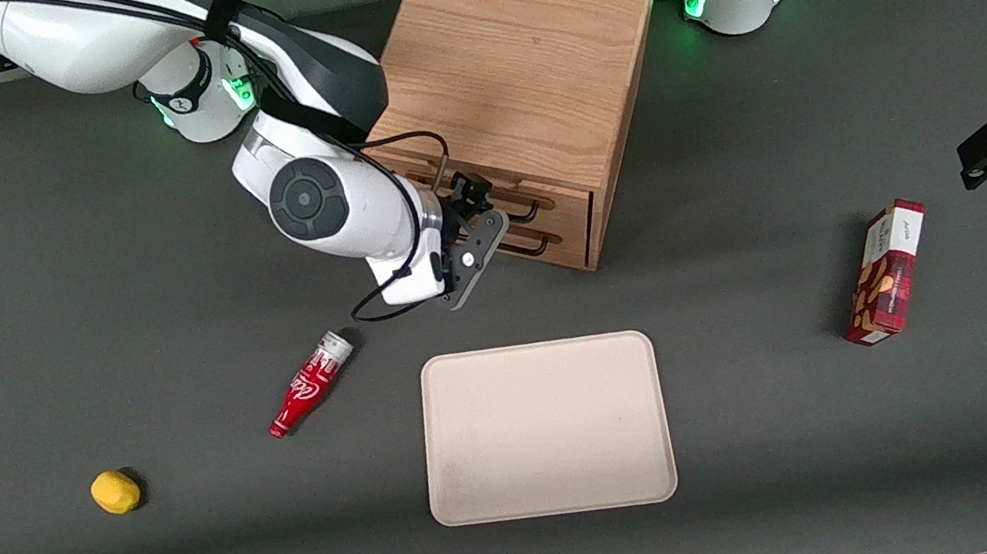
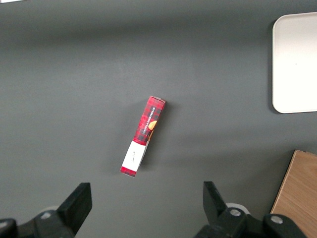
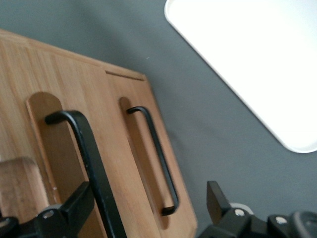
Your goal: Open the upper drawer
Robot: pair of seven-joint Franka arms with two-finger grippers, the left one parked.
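The light oak cabinet (image 1: 513,40) stands at the back of the table with its two drawers facing the tray. The upper drawer (image 1: 564,188) (image 3: 64,89) looks closed, and its thin black wire handle (image 1: 534,206) (image 3: 91,163) is partly covered by my arm in the front view. The lower drawer (image 3: 124,89) has its own black handle (image 1: 535,247) (image 3: 158,158). My right gripper (image 1: 481,215) (image 3: 145,206) is open, right in front of the drawer fronts. The upper handle's bar runs just inside one fingertip (image 3: 74,208). The gripper holds nothing.
A beige tray (image 1: 543,429) (image 3: 257,64) lies nearer the front camera than the cabinet. A red bottle (image 1: 309,384) and a yellow object (image 1: 115,492) lie toward the working arm's end. A red box (image 1: 887,273) (image 2: 142,136) lies toward the parked arm's end.
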